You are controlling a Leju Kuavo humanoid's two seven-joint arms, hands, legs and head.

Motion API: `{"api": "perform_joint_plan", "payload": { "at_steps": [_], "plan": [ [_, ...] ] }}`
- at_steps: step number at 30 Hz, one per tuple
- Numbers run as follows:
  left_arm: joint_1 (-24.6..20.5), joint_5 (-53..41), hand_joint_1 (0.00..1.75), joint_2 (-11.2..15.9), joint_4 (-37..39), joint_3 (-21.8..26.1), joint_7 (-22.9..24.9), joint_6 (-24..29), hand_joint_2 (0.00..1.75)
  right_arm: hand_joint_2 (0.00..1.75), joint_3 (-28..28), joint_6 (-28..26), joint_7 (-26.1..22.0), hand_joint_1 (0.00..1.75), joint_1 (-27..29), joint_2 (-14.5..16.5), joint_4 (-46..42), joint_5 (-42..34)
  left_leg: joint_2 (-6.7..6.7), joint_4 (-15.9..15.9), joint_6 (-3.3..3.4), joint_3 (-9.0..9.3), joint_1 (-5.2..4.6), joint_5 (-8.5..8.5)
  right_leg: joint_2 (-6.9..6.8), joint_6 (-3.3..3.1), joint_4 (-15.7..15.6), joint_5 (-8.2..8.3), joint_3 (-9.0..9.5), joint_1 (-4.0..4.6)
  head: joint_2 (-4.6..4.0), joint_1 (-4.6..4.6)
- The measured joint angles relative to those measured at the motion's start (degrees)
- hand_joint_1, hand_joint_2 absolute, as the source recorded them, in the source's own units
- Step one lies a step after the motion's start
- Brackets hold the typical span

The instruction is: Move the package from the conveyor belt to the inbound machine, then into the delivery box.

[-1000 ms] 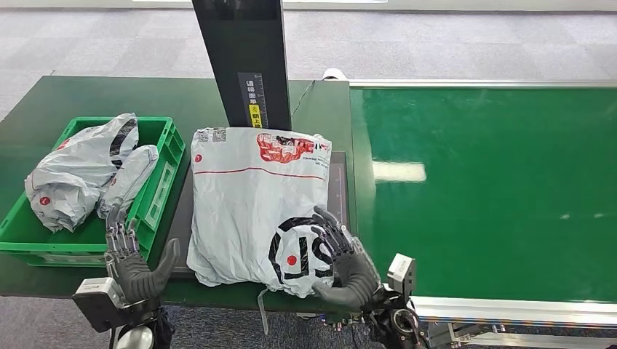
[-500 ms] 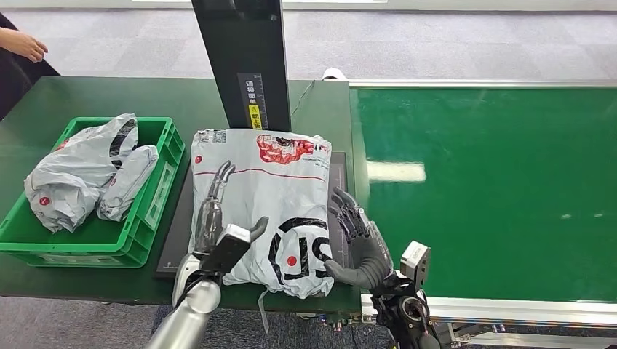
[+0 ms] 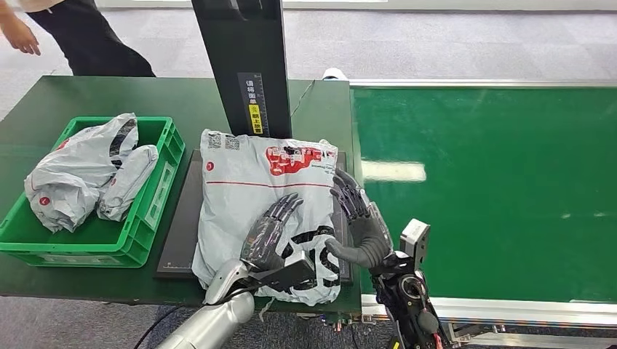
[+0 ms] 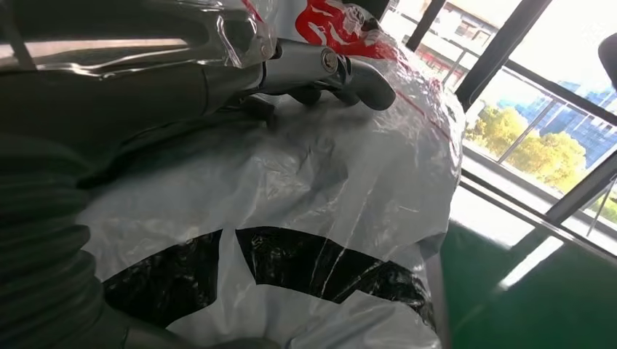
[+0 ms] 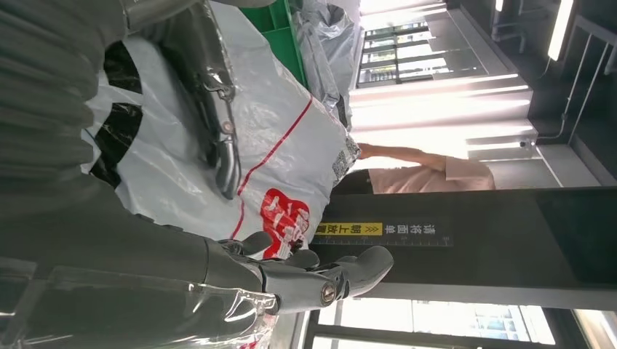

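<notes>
Two hands are laid with spread fingers against the crinkled white plastic package (image 3: 269, 211) on the black flat inbound machine plate (image 3: 177, 233): left hand (image 3: 271, 231) on top, right hand (image 3: 360, 227) at its side; nothing is gripped. Slippery film could slide free. Open room lies toward the green plastic delivery box (image 3: 156, 190), already partly filled.

Black post (image 3: 244, 58) of inbound machine: vertical strip of white Chinese characters above yellow label (image 3: 255, 115) with dark characters, both too small to read in head view; in right wrist view same yellow label (image 5: 351, 229) and white line beside it show as Chinese script, turned sideways. Package (image 3: 247, 189): red printed graphic (image 3: 295, 158) with fine print, unreadable; big black rounded letters near front edge, partly covered; small barcode-like label (image 3: 222, 141) at far corner, illegible
</notes>
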Motion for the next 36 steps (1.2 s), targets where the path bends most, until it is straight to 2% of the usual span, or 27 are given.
{"api": "perform_joint_plan", "payload": {
  "at_steps": [8,10,12,14,15,19,26,30,36],
  "plan": [
    [-1.2,-3.1,0.0,0.8,4.3,-2.3,2.3,1.8,1.75,1.75,0.1,0.0,0.0,0.0,-1.8,0.0,1.4,0.2,-0.03,0.0,0.01,0.28,0.0,-0.02,-0.02,0.0,0.0,-0.02,0.36,0.0,0.0,0.01],
    [-1.5,-3.9,0.17,1.0,4.9,-2.7,3.0,1.8,1.75,1.75,0.1,-0.1,0.0,0.0,-2.0,0.0,1.6,0.2,-0.04,0.0,0.01,0.35,0.0,-0.03,-0.03,0.0,0.0,-0.03,0.47,0.0,0.0,0.02],
    [-1.7,-4.6,0.98,1.1,5.3,-3.2,3.4,1.8,1.75,1.75,0.1,-0.2,0.0,0.0,-2.0,0.0,1.7,0.2,-0.04,0.0,0.01,0.43,0.0,-0.03,-0.04,0.0,0.0,-0.03,0.57,0.0,0.0,0.01],
    [-1.7,-5.1,1.68,1.3,5.7,-3.6,3.6,1.7,1.75,1.75,0.1,-0.2,0.0,0.0,-2.1,0.0,1.8,0.2,-0.04,0.0,0.01,0.49,0.0,-0.03,-0.04,-0.01,0.0,-0.04,0.63,0.0,0.0,0.0],
    [-1.7,-5.1,1.74,1.3,5.8,-3.8,3.5,1.8,1.75,1.75,0.1,-0.2,0.0,0.0,-2.1,0.0,1.8,0.2,-0.04,0.0,0.01,0.51,0.0,-0.03,-0.05,-0.01,0.0,-0.04,0.65,0.0,0.0,0.01],
    [-1.6,-4.4,1.75,1.7,6.0,-3.9,2.4,3.2,1.75,1.75,0.1,-0.3,0.0,0.0,-2.4,0.0,2.2,0.2,-0.04,0.0,0.02,0.56,0.0,-0.01,-0.06,-0.01,0.0,-0.03,0.71,0.0,0.0,0.01],
    [0.0,1.5,1.75,2.8,3.4,-1.3,-4.0,9.4,1.75,1.75,0.3,-0.8,0.0,0.0,-2.4,0.0,2.7,0.2,0.0,0.0,0.0,0.6,0.01,0.01,-0.05,-0.01,0.0,-0.01,0.62,0.01,0.0,0.01],
    [2.1,6.2,1.75,3.9,-1.6,1.8,-7.3,11.5,1.75,1.75,0.3,-1.4,0.0,0.0,-2.4,0.0,2.8,0.1,0.01,0.0,-0.01,0.46,0.01,0.01,-0.03,-0.01,0.0,-0.01,0.45,0.02,0.0,0.0],
    [6.1,16.1,1.75,7.1,-13.4,7.7,-13.3,12.8,1.75,1.75,0.3,-2.9,0.0,0.0,-1.5,-0.1,2.7,0.0,0.02,0.0,-0.01,0.26,0.02,0.01,-0.03,-0.01,0.0,-0.01,0.25,0.02,0.0,0.01]
  ]
}}
